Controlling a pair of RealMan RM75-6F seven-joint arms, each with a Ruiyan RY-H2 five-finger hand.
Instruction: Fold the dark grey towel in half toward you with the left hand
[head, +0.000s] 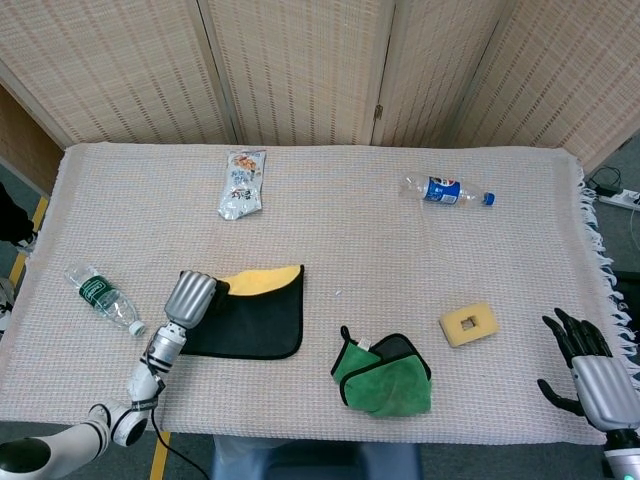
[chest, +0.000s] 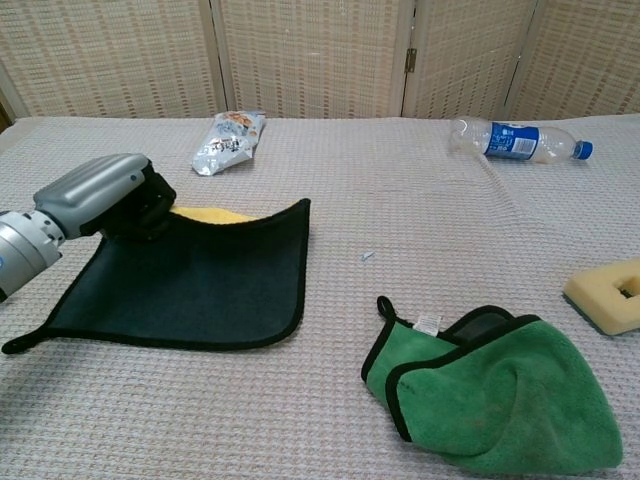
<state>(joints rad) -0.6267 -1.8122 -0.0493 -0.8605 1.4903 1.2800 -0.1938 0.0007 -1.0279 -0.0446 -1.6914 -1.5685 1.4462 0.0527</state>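
Observation:
The dark grey towel (head: 252, 320) (chest: 200, 285) lies on the table left of centre, its far edge lifted and drawn toward me so that its yellow underside (head: 262, 281) (chest: 205, 214) shows. My left hand (head: 190, 297) (chest: 100, 195) grips the towel's far left corner, held a little above the table. My right hand (head: 590, 370) hangs at the table's near right corner with its fingers spread and nothing in it; the chest view does not show it.
A green cloth (head: 385, 375) (chest: 495, 390) lies crumpled near the front, a yellow sponge (head: 467, 324) (chest: 608, 293) to its right. A snack packet (head: 241, 182) (chest: 228, 141) and a blue-labelled bottle (head: 445, 191) (chest: 515, 140) lie at the back; a green-labelled bottle (head: 100, 294) lies far left.

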